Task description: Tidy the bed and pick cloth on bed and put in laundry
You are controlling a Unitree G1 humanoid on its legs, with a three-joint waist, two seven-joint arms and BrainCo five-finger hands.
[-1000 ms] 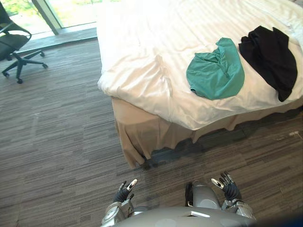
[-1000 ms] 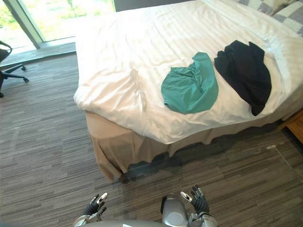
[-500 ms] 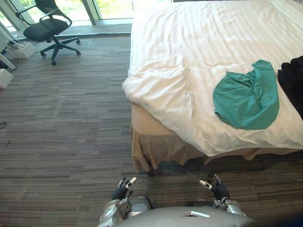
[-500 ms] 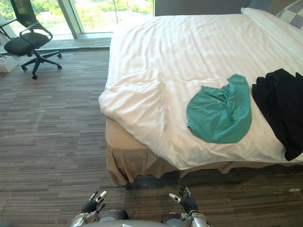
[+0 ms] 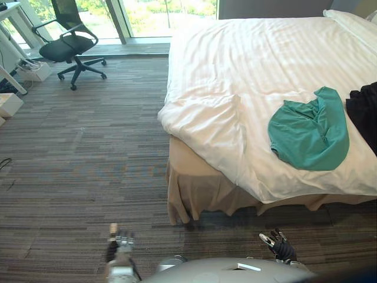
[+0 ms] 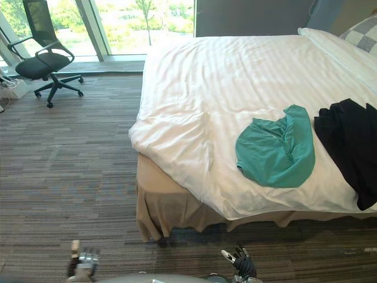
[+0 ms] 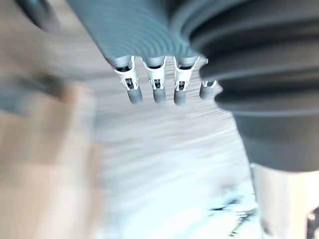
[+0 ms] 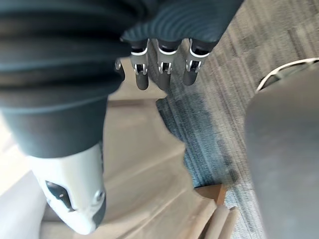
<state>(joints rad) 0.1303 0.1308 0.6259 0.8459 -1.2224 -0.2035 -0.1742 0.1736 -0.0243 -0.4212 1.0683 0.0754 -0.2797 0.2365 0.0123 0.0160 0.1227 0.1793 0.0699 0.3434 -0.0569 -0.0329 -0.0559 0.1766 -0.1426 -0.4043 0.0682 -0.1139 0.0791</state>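
We see the bed (image 5: 253,65) with its white sheet rumpled at the near corner; the green cloth (image 5: 309,131) lies crumpled on the sheet near the bed's near edge, and the black cloth (image 6: 350,144) lies just beside it, further to the right; neither is held. Our left robot hand (image 5: 120,247) hangs low over the floor (image 5: 82,165), fingers straight and released, grasping nothing; our right robot hand (image 5: 280,246) hangs low by the bed's side, fingers relaxed and empty; an office chair (image 6: 41,59) stands by the window, well apart from the bed.
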